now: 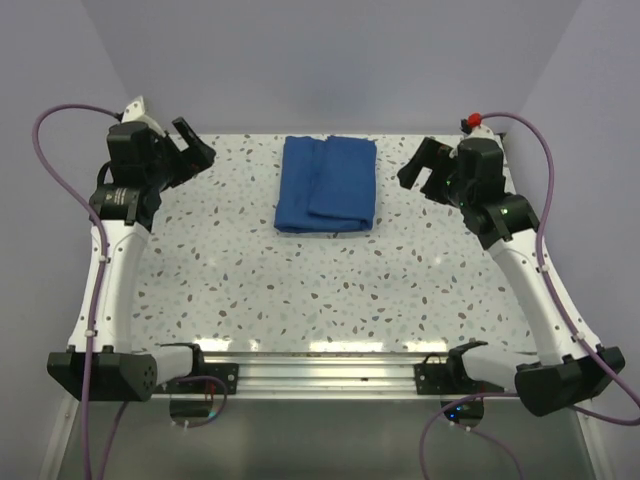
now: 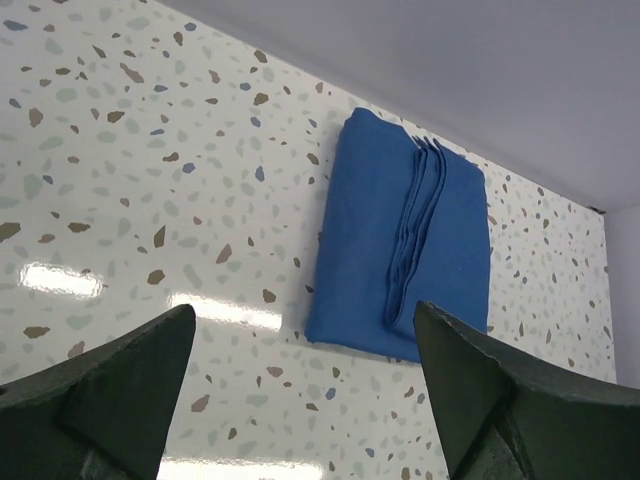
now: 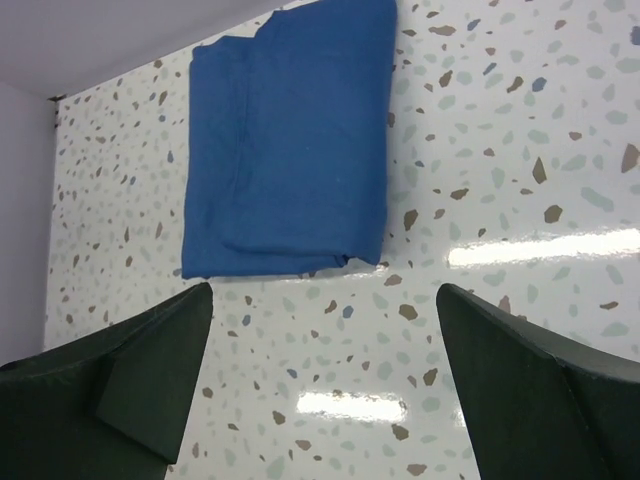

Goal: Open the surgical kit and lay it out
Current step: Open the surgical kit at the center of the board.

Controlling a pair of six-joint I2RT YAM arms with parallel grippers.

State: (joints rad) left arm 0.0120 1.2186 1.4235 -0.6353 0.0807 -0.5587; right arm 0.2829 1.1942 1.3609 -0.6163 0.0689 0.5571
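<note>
Lying folded, the blue bundle [image 1: 327,184] runs lengthwise near-to-far.

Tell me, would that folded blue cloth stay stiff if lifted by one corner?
Probably floppy: the folded royal-blue cloth bundle shows soft layered edges, so a lifted corner would likely drape. Pushed on the glossy speckled table, it might slide or bunch.

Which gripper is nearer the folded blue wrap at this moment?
Right. The right gripper hangs open just off the right edge of the blue wrap. The left gripper, also open, sits farther out from the wrap's left edge. Neither touches it.
</note>
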